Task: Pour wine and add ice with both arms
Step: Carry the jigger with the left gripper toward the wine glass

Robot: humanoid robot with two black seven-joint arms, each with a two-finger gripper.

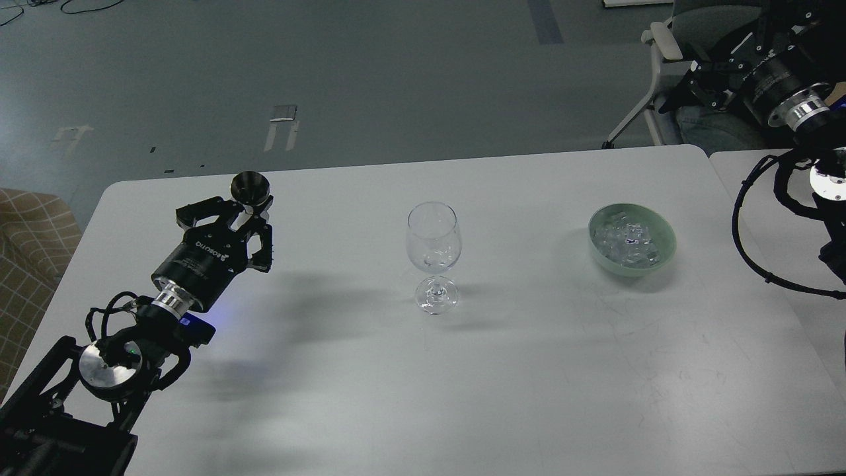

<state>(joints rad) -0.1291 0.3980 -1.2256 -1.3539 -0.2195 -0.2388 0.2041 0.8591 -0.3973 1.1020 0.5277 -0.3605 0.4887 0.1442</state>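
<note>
An empty clear wine glass stands upright at the middle of the white table. A pale green bowl to its right holds the ice, a heap of small clear cubes. My left gripper is shut on the stem of a small silver metal cup, held above the table well to the left of the glass. My right gripper hangs past the table's far right corner, away from the bowl; its fingers are dark and hard to tell apart.
A second white table adjoins on the right. A grey chair stands behind the far right corner. A checked beige seat is off the left edge. Black cables loop from my right arm.
</note>
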